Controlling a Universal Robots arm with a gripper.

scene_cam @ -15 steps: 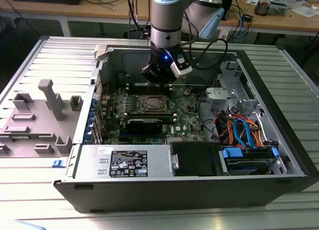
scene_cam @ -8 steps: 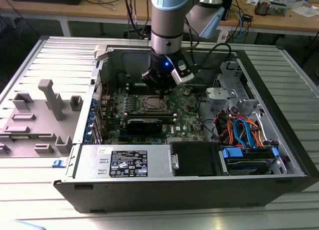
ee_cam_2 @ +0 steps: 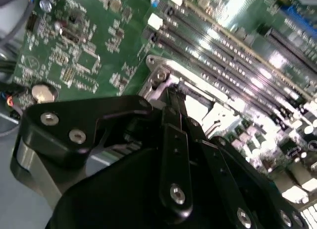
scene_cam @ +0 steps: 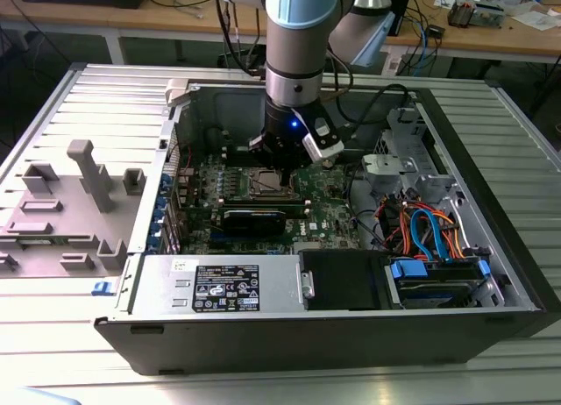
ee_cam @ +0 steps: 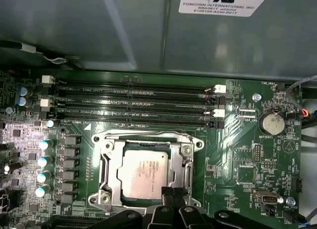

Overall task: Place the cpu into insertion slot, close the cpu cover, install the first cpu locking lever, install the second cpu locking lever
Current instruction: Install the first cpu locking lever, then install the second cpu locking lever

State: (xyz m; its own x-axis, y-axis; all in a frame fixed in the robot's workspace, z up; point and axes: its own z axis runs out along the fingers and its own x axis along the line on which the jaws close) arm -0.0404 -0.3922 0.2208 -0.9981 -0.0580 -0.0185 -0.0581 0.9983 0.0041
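Now your gripper (ee_cam: 171, 194) sits right at the edge of the insertion slot (ee_cam: 106, 162), fingers pressed together, with the cpu (ee_cam: 143, 173) lying flat beside them.

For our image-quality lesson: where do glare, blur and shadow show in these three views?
Second wrist view: strong glare on the memory slots and cpu cover; the near claw is soft. First wrist view: even light, cpu sharp. Exterior view: the case interior is shadowed beneath the arm.
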